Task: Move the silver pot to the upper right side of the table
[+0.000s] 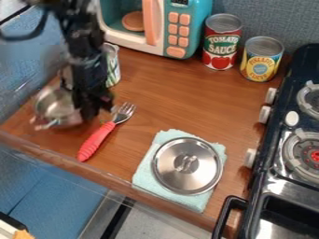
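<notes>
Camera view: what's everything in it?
wooden table: one, brown, middle
metal pot: one, silver, left
plastic-handled fork: one, red and silver, right of pot
square cloth: one, pale aqua, front
round metal lid: one, silver, on cloth
toy microwave: one, teal, white and peach, back
round disc: one, peach, inside microwave
tall tin can: one, red and green, right of microwave
toy stove: one, black, right edge
round burners: two, grey, on stove
shorter tin can: one, yellow and blue, near stove
partly hidden can: one, green and silver, back left
robot arm: one, black, upper left
claw: one, black, near pot
</notes>
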`<state>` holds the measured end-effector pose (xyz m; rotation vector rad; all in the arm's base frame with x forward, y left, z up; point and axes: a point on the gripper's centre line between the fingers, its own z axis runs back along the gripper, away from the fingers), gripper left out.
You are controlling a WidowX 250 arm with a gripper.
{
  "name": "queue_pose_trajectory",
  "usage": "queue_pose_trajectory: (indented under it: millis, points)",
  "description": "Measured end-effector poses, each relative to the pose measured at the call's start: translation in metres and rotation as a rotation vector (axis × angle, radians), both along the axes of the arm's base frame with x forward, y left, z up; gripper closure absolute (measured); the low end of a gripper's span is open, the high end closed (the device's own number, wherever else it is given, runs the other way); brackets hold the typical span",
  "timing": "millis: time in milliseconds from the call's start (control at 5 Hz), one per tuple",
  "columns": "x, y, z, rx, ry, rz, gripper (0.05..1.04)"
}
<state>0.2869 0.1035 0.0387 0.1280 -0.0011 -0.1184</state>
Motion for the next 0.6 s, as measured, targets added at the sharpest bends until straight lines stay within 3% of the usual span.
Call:
queue_pose_trajectory:
  millis: [200,400,600]
  points:
    - [0.021,-0.038,0.036,0.008,-0.059,-0.052,1.01]
    - [0.056,-0.089,0.061,-0.011,-0.15,-0.163,1.01]
    - [0.078,-0.137,0.047,-0.037,-0.131,-0.279,1.011]
